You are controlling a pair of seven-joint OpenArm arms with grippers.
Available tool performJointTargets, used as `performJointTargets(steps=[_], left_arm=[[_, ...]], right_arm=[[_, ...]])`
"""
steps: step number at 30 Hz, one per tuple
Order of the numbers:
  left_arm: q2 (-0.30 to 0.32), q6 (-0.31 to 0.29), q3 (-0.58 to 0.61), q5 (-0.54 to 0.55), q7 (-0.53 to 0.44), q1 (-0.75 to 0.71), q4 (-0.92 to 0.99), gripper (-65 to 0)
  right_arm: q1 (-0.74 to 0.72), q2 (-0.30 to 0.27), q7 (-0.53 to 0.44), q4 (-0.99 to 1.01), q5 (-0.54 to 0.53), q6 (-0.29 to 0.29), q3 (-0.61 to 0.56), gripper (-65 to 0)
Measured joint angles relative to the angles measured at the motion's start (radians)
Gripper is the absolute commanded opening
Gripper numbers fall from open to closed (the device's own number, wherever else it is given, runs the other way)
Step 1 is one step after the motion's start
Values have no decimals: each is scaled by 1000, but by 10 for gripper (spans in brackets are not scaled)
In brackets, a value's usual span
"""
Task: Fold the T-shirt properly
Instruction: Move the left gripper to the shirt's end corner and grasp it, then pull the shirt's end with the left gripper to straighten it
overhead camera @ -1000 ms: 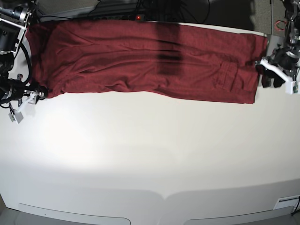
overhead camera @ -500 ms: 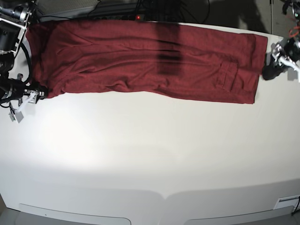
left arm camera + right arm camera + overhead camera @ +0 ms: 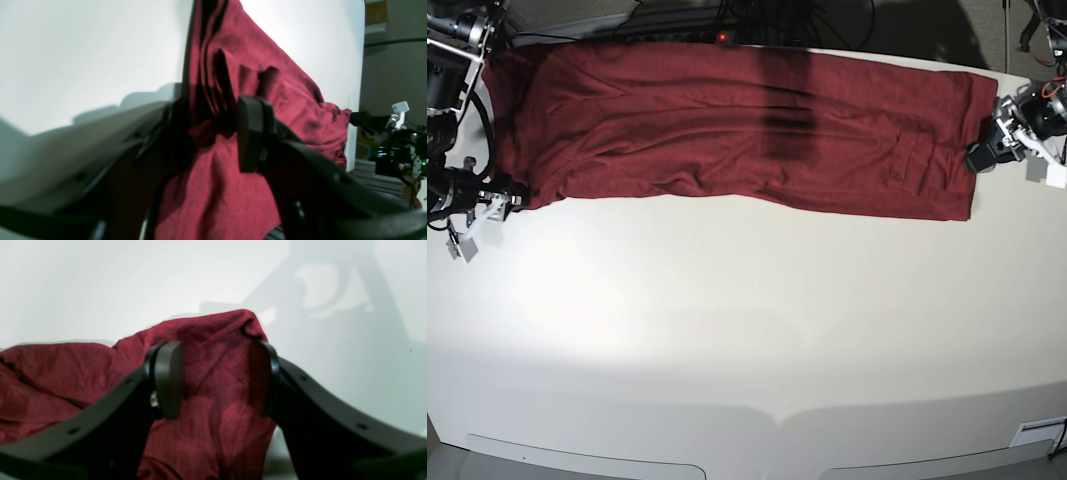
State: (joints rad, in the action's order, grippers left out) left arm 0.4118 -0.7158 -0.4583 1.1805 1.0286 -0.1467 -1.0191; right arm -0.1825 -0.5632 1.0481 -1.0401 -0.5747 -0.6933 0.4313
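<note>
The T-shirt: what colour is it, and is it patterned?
Plain dark red T-shirt, no print; clearest in the base view.

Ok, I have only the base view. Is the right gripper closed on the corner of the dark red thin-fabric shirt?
Observer: No. In the right wrist view the right gripper has its jaws apart, and the corner of the dark red thin-fabric shirt lies between them, not pinched.
Operator: And the left gripper, at the other end?
Observer: Open too. The left gripper straddles the shirt's edge.
Operator: Does that edge lie flat on the white table?
Observer: Not wholly. The left wrist view shows raised folds just beyond the jaws, with the white table bare to one side.
</note>
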Motion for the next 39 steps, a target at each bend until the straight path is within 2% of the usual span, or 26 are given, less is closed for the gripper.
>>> performJointTargets(steps=[10,21,27,33,39], left_arm=[[-33,-3,-7,-8,48,7,-18,-405],[-54,-11,-13,-20,45,8,-24,-405],[-85,3,-4,-39,89,4,-103,-405],[-99,4,3,-194,106,0,-209,-405],[-99,-3,3,-246,97,1,-214,-405]], right_arm=[[0,0,1,0,0,0,0,-335],[0,0,0,0,0,0,0,-335],[0,0,0,0,0,0,0,-335],[0,0,0,0,0,0,0,-335],[0,0,0,0,0,0,0,-335]])
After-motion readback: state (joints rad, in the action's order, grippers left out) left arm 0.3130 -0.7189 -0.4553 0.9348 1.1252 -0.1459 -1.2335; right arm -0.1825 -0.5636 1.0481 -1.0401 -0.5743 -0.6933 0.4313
